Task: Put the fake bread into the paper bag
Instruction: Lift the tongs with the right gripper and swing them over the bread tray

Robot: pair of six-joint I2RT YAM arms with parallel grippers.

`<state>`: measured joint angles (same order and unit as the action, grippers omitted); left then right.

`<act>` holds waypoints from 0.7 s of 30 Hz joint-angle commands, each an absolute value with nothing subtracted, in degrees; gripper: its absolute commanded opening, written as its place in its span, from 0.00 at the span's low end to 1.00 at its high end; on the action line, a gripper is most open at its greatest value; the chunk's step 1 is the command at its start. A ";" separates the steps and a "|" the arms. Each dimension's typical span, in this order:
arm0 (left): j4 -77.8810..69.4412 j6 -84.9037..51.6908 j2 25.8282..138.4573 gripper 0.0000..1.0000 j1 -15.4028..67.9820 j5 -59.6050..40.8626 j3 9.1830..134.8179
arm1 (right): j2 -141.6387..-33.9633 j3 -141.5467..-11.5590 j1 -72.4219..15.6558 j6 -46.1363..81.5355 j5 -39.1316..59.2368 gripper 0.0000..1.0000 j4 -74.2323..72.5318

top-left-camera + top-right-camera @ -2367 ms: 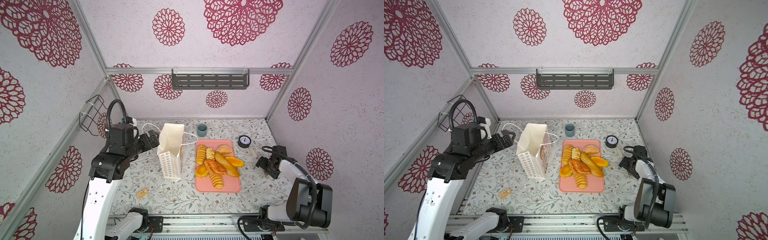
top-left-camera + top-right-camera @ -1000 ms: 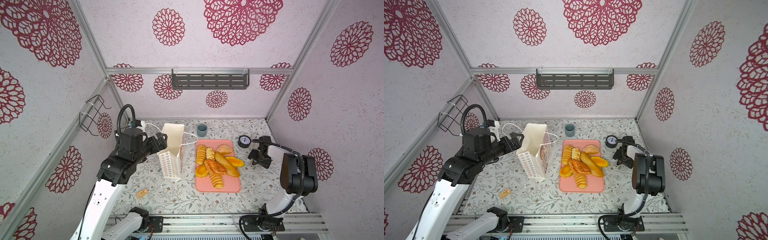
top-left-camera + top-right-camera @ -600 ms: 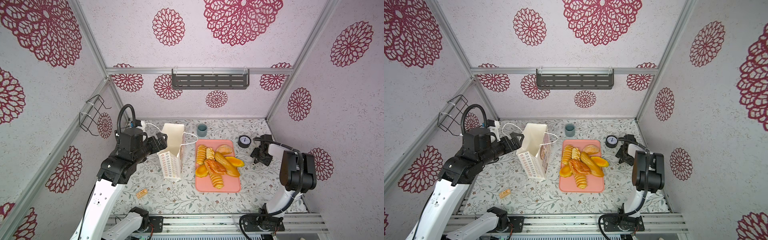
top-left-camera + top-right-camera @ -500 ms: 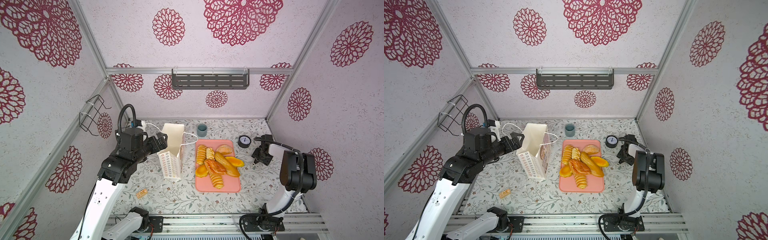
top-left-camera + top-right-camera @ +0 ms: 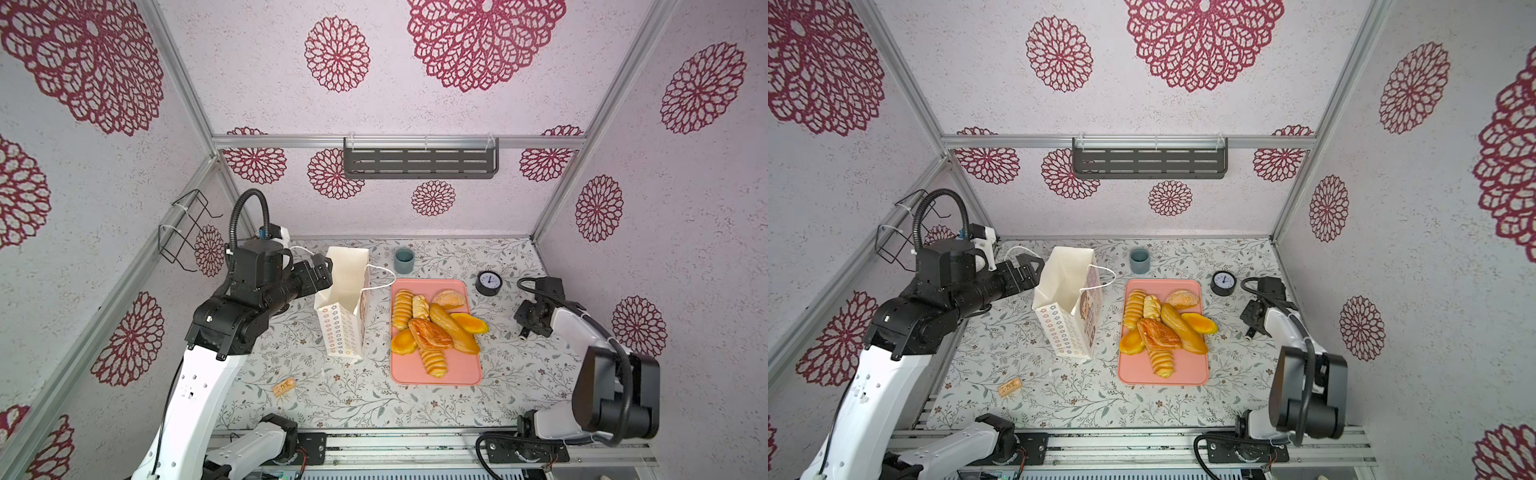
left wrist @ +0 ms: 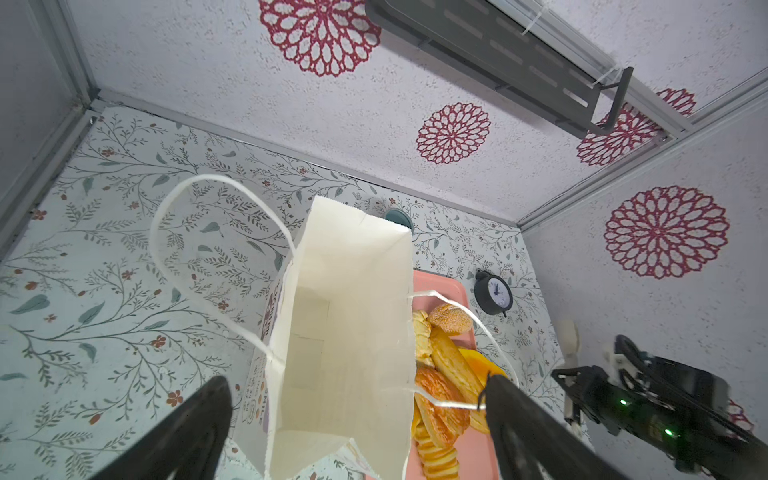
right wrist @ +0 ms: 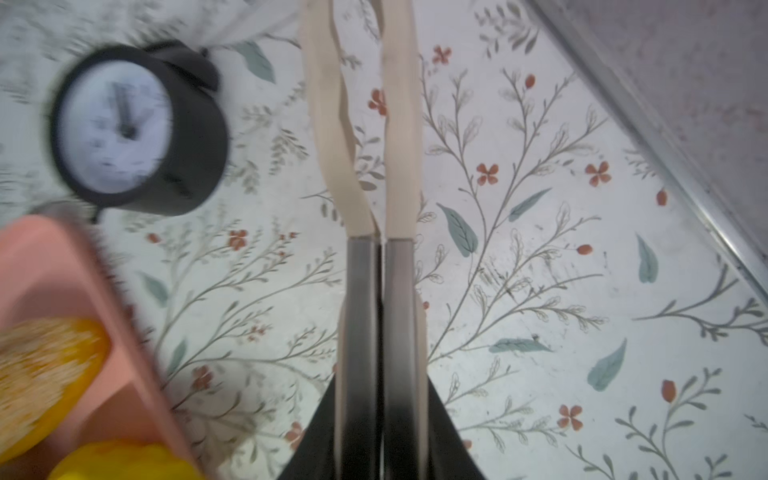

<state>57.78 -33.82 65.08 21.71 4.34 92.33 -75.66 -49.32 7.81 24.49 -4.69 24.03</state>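
Note:
The paper bag [image 5: 345,299] [image 5: 1067,299] stands upright and open at the table's middle left, its inside [image 6: 345,332] bare. Several pieces of fake bread [image 5: 436,328] [image 5: 1167,328] [image 6: 449,365] lie piled on a pink tray [image 5: 457,374] just right of the bag. My left gripper [image 5: 322,270] [image 5: 1027,270] [image 6: 357,382] is open at the bag's upper left rim, its fingers standing either side of the bag's mouth in the left wrist view. Right of the tray, above bare table, my right gripper [image 5: 524,332] [image 5: 1250,330] [image 7: 361,25] is closed on a pair of tongs with pale ends.
A small black clock [image 5: 488,283] [image 7: 133,129] sits behind the right gripper. A blue-grey cup [image 5: 404,260] stands at the back, a tan cork-like piece [image 5: 284,386] near the front left. A grey shelf [image 5: 419,158] hangs on the back wall, a wire basket [image 5: 187,232] on the left wall.
My right gripper has closed from wide open onto the tongs and moved slightly up and toward the back. My left gripper came in to the bag's rim earlier and is still moving.

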 commanded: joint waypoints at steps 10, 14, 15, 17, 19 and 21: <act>51.33 -35.18 77.95 0.99 39.33 6.92 101.12 | -49.90 -47.40 -6.87 24.79 16.98 0.17 18.53; 47.13 -38.23 80.42 1.00 41.64 4.40 100.41 | -48.18 -46.62 -7.68 27.61 27.90 0.16 15.17; 46.42 -38.87 80.82 1.00 42.05 3.98 100.25 | -48.16 -46.44 -7.73 28.31 29.71 0.16 14.44; 45.62 -39.70 81.60 0.99 43.08 4.28 100.25 | -48.62 -46.43 -7.73 28.67 32.34 0.18 14.10; 45.98 -39.98 81.83 0.98 43.83 6.04 100.57 | -49.43 -47.23 -7.73 27.53 32.86 0.24 15.79; 47.10 -40.13 81.12 0.98 43.95 8.70 100.77 | -50.36 -48.56 -7.70 25.33 32.30 0.30 18.60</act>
